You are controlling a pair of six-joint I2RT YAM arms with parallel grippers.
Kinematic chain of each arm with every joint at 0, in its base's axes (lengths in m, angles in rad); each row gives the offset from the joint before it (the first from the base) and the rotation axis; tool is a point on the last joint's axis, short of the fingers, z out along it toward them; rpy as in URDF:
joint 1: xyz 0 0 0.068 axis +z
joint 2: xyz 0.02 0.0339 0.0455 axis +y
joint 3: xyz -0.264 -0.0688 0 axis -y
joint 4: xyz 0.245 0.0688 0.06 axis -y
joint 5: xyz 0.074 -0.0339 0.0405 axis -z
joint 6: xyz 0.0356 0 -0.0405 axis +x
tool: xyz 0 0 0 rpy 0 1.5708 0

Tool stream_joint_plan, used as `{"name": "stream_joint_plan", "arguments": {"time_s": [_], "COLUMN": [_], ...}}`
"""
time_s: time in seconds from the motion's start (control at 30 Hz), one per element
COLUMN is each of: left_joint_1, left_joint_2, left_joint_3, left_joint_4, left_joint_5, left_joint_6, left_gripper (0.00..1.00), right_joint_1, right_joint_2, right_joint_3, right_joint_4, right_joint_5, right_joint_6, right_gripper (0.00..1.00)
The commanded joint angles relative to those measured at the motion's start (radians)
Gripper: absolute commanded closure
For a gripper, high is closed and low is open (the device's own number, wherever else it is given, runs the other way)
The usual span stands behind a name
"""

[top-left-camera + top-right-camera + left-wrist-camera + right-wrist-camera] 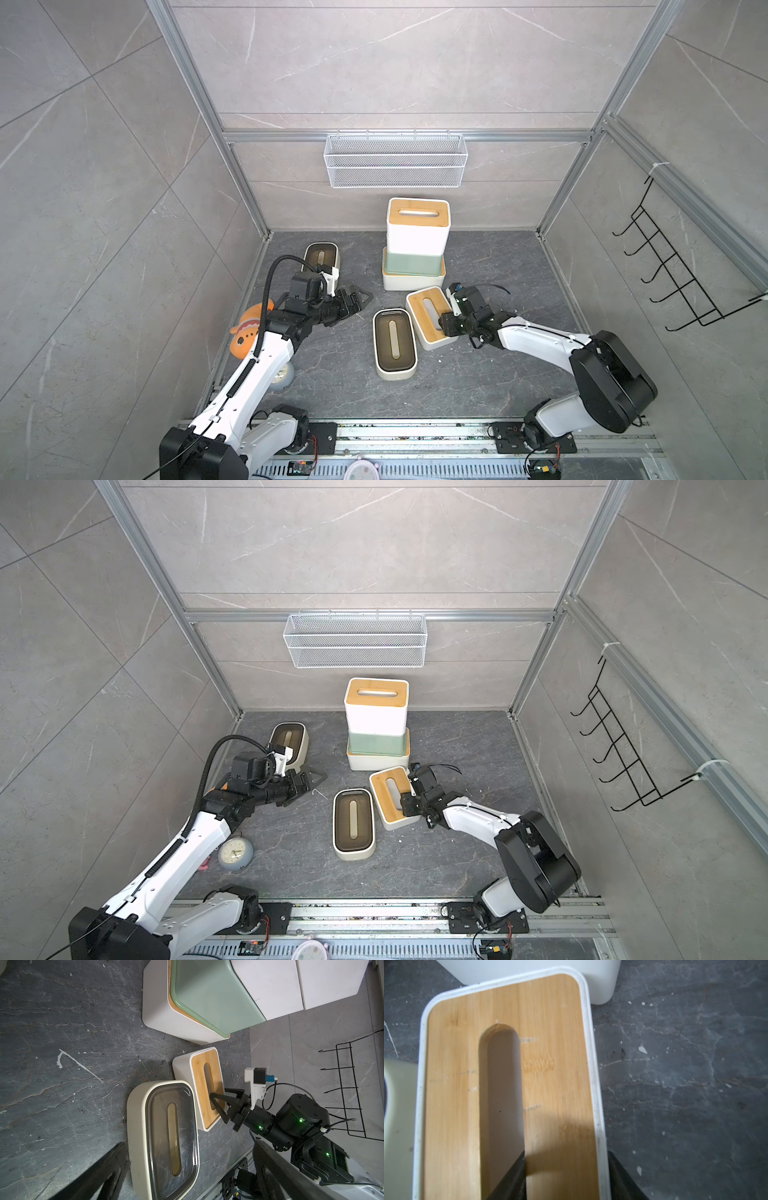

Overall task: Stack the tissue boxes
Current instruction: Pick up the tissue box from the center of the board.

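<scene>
Against the back wall stands a stack (417, 237) (376, 717): a white box with a bamboo lid (411, 283) at the bottom, a sage green box (411, 264) on it, and a white bamboo-lidded box (418, 214) on top. In front of the stack lies a loose bamboo-lidded tissue box (419, 301) (384, 783) (199, 1076) (550, 1043). My right gripper (444, 313) (405, 799) (218, 1095) (566, 1155) is shut on it, one finger in the slot and one outside the wall. A cream box with a dark lid (395, 344) (353, 824) (162, 1136) lies beside it. Another cream box (322, 253) (291, 735) sits at the back left. My left gripper (357, 301) (305, 781) (190, 1144) hangs open and holds nothing.
An orange plush toy (249, 328) and a small round clock (235, 854) lie by my left arm. A white wire mesh basket (395, 160) hangs on the back wall. A black hook rack (681, 266) is on the right wall, and a metal rail (415, 432) runs along the front.
</scene>
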Motion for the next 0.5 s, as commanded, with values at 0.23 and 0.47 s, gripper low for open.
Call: {"name": "stream_joint_plan", "arguments": {"time_s": [0.23, 0.47], "left_joint_1": [0.0, -0.016], "left_joint_2": [0.014, 0.095], "left_joint_3": [0.007, 0.078], "left_joint_4": [0.03, 0.016], "left_joint_5": [0.06, 0.15], "left_joint_6": [0.039, 0.092], "left_gripper": [0.04, 0.01], "right_joint_1": [0.006, 0.008], "right_joint_2": [-0.213, -0.318], "right_joint_3": [-0.07, -0.071], "right_joint_4": [0.001, -0.007], "right_joint_5": [0.01, -0.084], "right_joint_6": [0.008, -0.059], "right_gripper": [0.57, 0.57]}}
